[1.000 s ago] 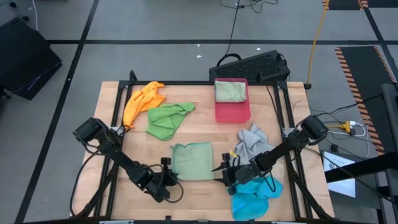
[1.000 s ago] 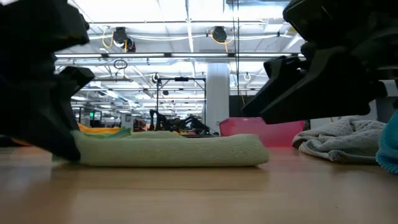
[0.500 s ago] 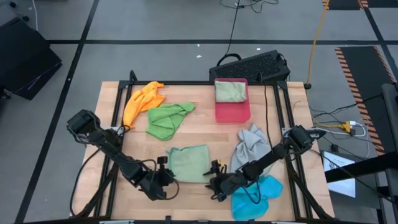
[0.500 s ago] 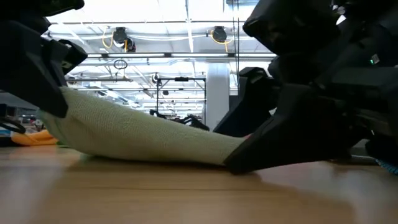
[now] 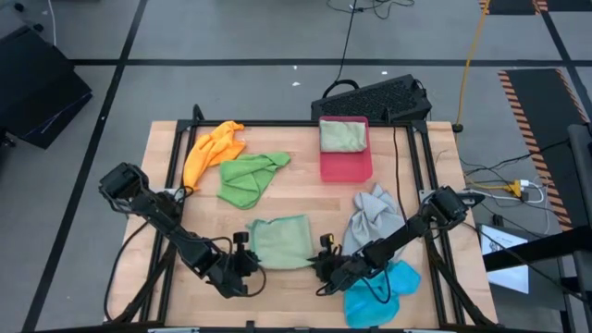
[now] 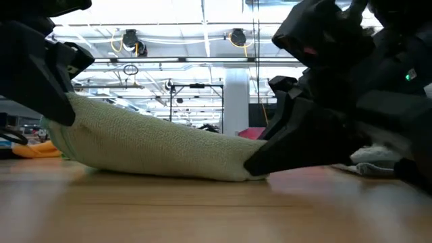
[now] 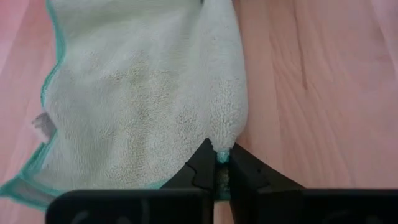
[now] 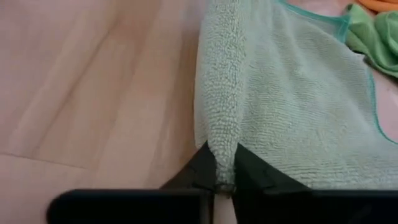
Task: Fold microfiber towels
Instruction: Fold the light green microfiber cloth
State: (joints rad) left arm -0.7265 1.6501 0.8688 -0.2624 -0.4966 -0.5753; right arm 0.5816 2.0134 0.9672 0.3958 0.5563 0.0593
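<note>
Left gripper (image 5: 246,263) pinches the near-left corner of the pale sage green microfiber towel (image 5: 282,240); right gripper (image 5: 324,266) is clamped on its near-right corner.

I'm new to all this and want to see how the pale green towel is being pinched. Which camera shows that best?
The left wrist view: the left gripper is shut on the pale green towel at its corner. The right wrist view shows the right gripper pinching likewise. The high view shows the whole towel, small. The low view shows only its side.
</note>
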